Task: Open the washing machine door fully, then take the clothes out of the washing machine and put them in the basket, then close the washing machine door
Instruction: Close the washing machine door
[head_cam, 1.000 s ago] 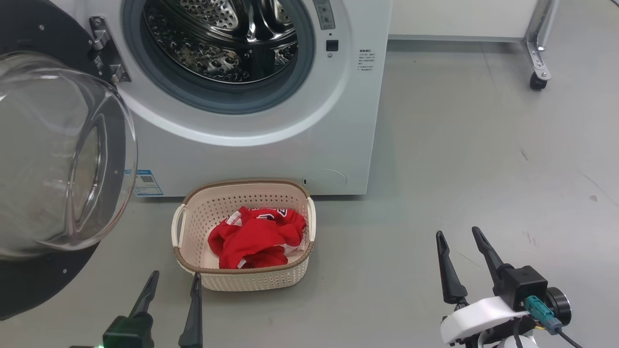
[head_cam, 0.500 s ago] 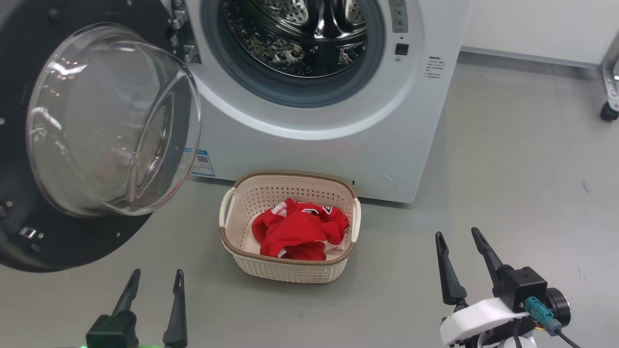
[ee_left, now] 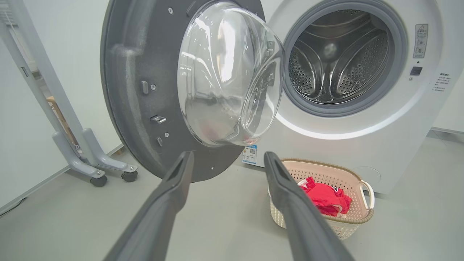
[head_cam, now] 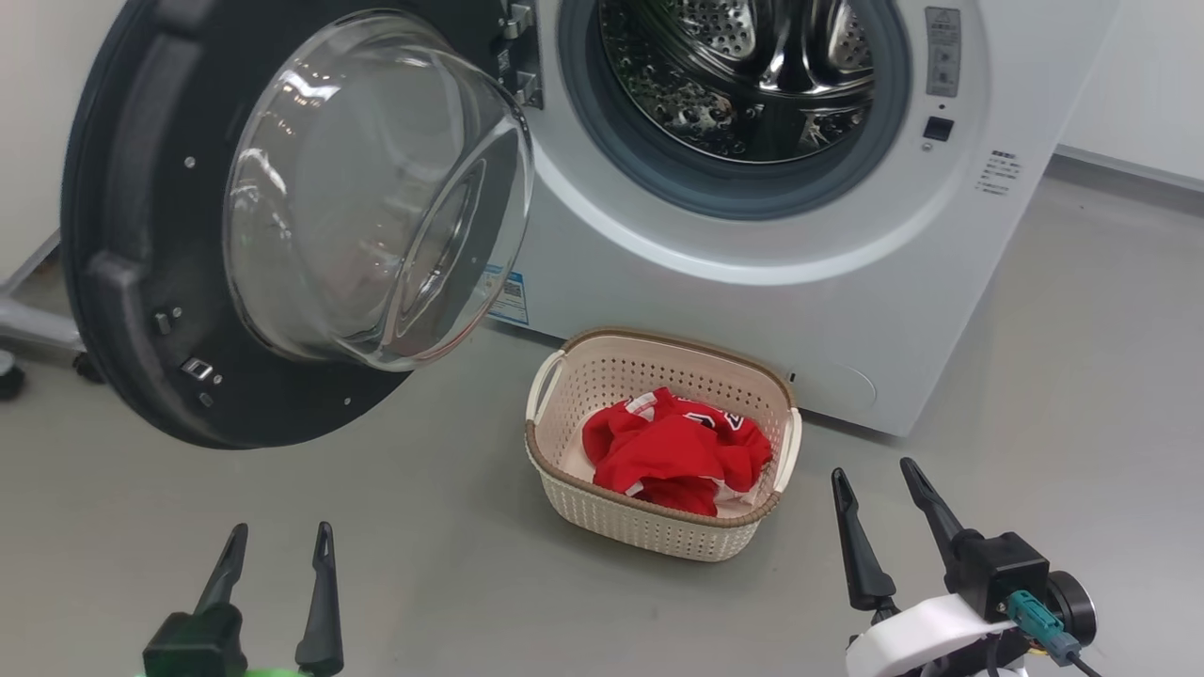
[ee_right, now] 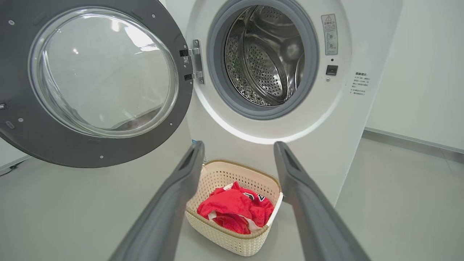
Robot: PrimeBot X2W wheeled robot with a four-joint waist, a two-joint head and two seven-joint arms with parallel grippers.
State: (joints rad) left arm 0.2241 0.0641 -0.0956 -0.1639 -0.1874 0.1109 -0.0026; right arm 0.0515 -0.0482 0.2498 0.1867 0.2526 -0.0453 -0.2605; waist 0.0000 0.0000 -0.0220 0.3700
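The white washing machine [head_cam: 752, 310] stands with its black round door [head_cam: 122, 235] swung wide to the left, its glass bowl [head_cam: 376, 188] bulging out. I see bare steel in the drum [head_cam: 743, 85]. Red clothes [head_cam: 673, 451] lie bunched in the cream basket [head_cam: 649, 531] on the floor in front of the machine. My left gripper [head_cam: 279, 541] is open at the lower left, below the door. My right gripper [head_cam: 870, 475] is open at the lower right, just right of the basket. The left wrist view has the door [ee_left: 127, 90] and basket [ee_left: 357, 215] ahead; the right wrist view has the clothes [ee_right: 235, 208] ahead, beyond its open fingers.
A grey wheeled stand [ee_left: 90, 159] is on the floor left of the door, against a white wall. Bare grey floor [head_cam: 1082, 395] spreads to the right of the machine and in front of the basket.
The head view has swung left, so the machine, door and basket sit further right in it and more of the door shows. Both grippers have stayed open and low.
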